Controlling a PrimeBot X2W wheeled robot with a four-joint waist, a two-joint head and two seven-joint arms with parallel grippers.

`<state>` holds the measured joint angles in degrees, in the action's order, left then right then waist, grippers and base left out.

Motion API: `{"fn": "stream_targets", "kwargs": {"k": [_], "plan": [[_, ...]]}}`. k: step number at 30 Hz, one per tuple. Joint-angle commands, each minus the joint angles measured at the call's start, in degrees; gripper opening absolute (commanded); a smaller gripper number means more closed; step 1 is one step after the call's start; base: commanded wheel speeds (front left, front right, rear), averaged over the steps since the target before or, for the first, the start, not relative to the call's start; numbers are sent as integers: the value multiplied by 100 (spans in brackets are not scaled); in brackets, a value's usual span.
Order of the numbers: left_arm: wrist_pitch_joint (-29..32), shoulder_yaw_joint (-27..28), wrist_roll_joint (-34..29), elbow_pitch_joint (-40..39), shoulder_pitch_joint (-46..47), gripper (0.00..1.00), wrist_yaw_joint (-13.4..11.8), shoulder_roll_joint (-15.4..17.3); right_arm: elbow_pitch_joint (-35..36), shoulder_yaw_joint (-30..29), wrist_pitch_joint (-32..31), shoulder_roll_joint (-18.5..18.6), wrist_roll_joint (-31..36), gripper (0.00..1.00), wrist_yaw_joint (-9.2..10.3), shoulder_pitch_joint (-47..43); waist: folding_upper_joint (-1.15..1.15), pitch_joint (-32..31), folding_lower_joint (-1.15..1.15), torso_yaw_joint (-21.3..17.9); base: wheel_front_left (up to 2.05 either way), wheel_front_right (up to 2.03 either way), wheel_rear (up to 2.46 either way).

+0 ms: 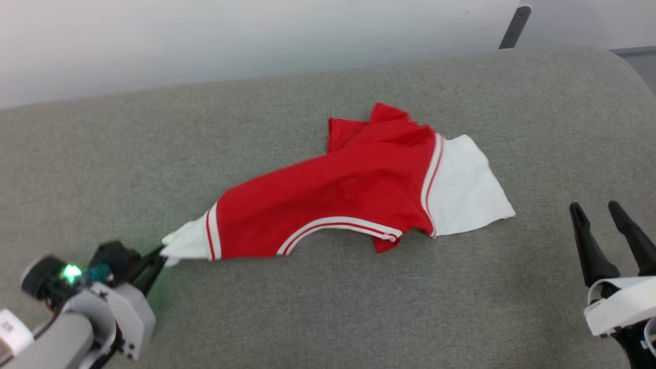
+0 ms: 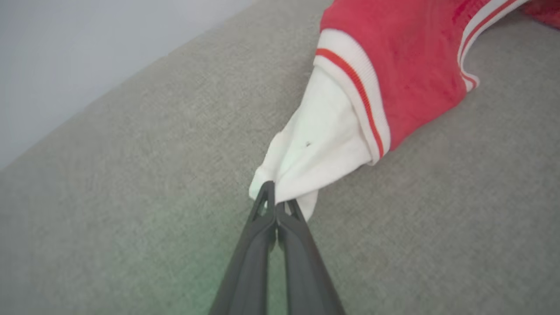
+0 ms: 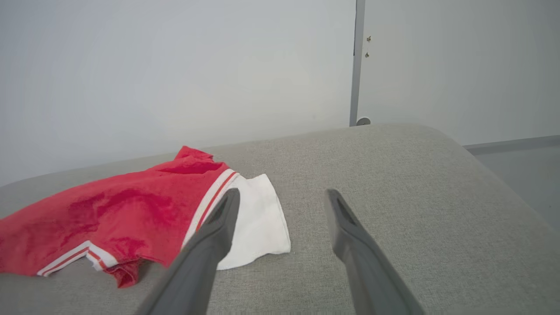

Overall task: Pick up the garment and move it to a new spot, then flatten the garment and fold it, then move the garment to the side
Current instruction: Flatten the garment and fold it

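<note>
The garment [image 1: 338, 195] is a red shirt with white sleeves and striped trim, lying stretched and rumpled across the grey cushion [image 1: 328, 307]. My left gripper [image 1: 160, 254] is shut on the tip of the garment's left white sleeve [image 2: 310, 148], pinched between the dark fingers [image 2: 280, 245] at the lower left. The other white sleeve [image 1: 464, 189] lies flat at the right end. My right gripper [image 1: 595, 206] stands open at the lower right, apart from the cloth, with nothing between its fingers [image 3: 210, 245]. In the right wrist view the garment [image 3: 122, 210] lies ahead and to the left.
The grey cushion's rounded right edge [image 1: 638, 77] drops off to the floor. A pale wall [image 1: 205, 41] runs behind, with a dark strut [image 1: 515, 25] at the back right. Bare grey fabric lies in front of the garment.
</note>
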<state>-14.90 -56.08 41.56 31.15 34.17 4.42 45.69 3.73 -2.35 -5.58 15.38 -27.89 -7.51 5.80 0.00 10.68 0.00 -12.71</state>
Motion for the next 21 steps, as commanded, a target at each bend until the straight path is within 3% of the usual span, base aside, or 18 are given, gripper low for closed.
{"fn": "stream_targets", "kwargs": {"k": [1, 7, 8, 9, 15, 18, 21], "plan": [[-24, 37, 25, 51, -108, 0, -27, -33, 29, -18, -15, 4, -18, 100, 4, -94, 0, 7, 0, 32, 0, 0, 0], [-24, 465, 190, 126, -193, 0, 96, -293, 94, 71, -156, 61, -8, 100, 4, -17, 0, -28, 0, 125, 0, 0, 0], [-24, 585, 296, 126, -196, 27, 109, -355, 82, 128, -202, 110, -6, 100, 4, 9, 0, -43, 0, 136, 0, 0, 0], [-24, 703, 383, 112, -192, 99, 131, -399, 60, 210, -238, 178, 13, 100, 4, 30, 0, -72, 0, 149, 0, 0, 0], [-22, 1147, 748, -174, -356, 100, 157, -359, -113, 885, -584, 797, 5, 100, 4, 156, 0, -256, 0, 263, 0, 0, 0], [-23, 1242, 790, -541, -526, 100, -18, -255, -191, 1317, -790, 1243, -4, 100, 4, 287, 0, -318, 0, 377, 0, 0, 0], [-23, 1396, 771, -1066, -817, 100, -354, -203, -268, 1764, -973, 1673, -179, 100, 4, 452, 0, -333, 0, 514, 0, 0, 0]]}}
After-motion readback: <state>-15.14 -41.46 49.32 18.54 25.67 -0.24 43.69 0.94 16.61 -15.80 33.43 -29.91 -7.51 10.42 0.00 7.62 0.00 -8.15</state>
